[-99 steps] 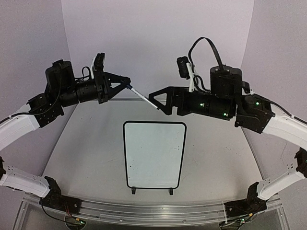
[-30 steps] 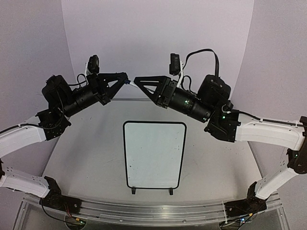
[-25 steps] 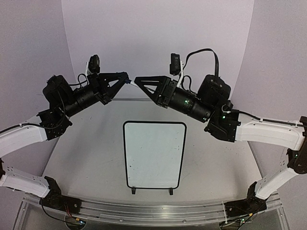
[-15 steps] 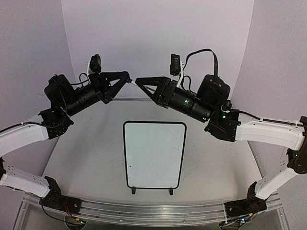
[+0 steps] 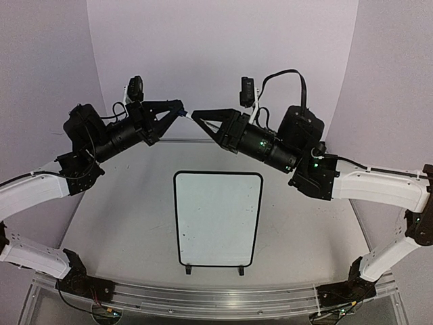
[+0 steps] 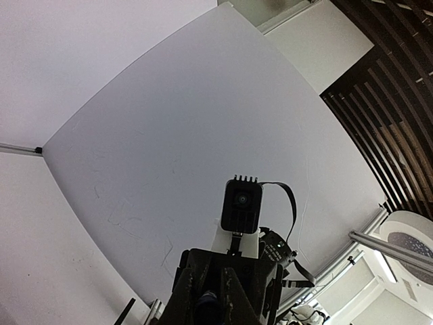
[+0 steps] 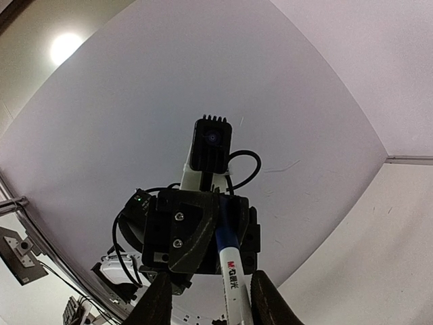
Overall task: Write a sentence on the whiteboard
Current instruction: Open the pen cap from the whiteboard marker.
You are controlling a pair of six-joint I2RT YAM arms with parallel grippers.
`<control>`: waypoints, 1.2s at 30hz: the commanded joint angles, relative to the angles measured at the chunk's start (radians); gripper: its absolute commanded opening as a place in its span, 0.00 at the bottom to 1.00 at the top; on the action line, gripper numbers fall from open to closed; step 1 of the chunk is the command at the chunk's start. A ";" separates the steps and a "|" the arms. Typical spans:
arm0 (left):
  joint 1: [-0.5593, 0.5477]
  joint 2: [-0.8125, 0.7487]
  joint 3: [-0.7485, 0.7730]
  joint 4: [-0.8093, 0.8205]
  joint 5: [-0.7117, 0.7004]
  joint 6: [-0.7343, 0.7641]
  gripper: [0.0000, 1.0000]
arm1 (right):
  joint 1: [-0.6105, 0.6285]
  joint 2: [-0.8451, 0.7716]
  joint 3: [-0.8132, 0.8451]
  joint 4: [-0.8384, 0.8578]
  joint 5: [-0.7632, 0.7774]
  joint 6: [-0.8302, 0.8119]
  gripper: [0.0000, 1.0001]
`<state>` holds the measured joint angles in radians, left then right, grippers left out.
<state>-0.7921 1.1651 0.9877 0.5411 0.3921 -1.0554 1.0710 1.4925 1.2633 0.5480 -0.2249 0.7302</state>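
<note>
The whiteboard (image 5: 218,220) lies flat mid-table in the top view, its white face blank; the sentence is not in view. Both arms are raised above the table's far side, their tips almost meeting. My left gripper (image 5: 180,108) is shut on the blue cap end of a white marker (image 7: 231,274). That blue cap (image 6: 207,301) sits dark between its fingers in the left wrist view. My right gripper (image 7: 211,279) faces it with the marker's barrel between its fingers (image 7: 266,298). Its jaws stand wider than the barrel, with a clear gap on the left side.
Pale backdrop walls stand close behind and beside the raised grippers. The metal rail (image 5: 216,298) with both arm bases runs along the near edge. The whiteboard's two black feet (image 5: 215,270) point toward that rail.
The right gripper's jaws have narrowed around the marker barrel. Both arms have hardly moved in the last second; before that they rose and drew together along the marker.
</note>
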 commanded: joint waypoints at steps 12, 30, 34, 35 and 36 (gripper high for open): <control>-0.004 0.028 0.041 -0.040 0.046 0.017 0.00 | 0.010 -0.005 0.040 0.004 -0.009 0.015 0.22; 0.004 -0.010 0.046 -0.103 0.006 0.046 0.00 | 0.010 -0.059 -0.016 0.000 0.059 -0.006 0.00; 0.069 -0.042 0.117 -0.225 -0.015 0.077 0.00 | 0.010 -0.106 -0.039 -0.067 0.102 -0.036 0.00; 0.102 -0.054 0.124 -0.230 -0.015 0.061 0.00 | 0.010 -0.120 -0.047 -0.079 0.111 -0.042 0.00; 0.143 -0.065 0.128 -0.231 -0.011 0.042 0.00 | 0.010 -0.135 -0.057 -0.087 0.120 -0.046 0.00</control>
<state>-0.7753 1.1619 1.0452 0.4046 0.4421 -1.0553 1.0772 1.4567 1.2288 0.4900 -0.1805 0.7190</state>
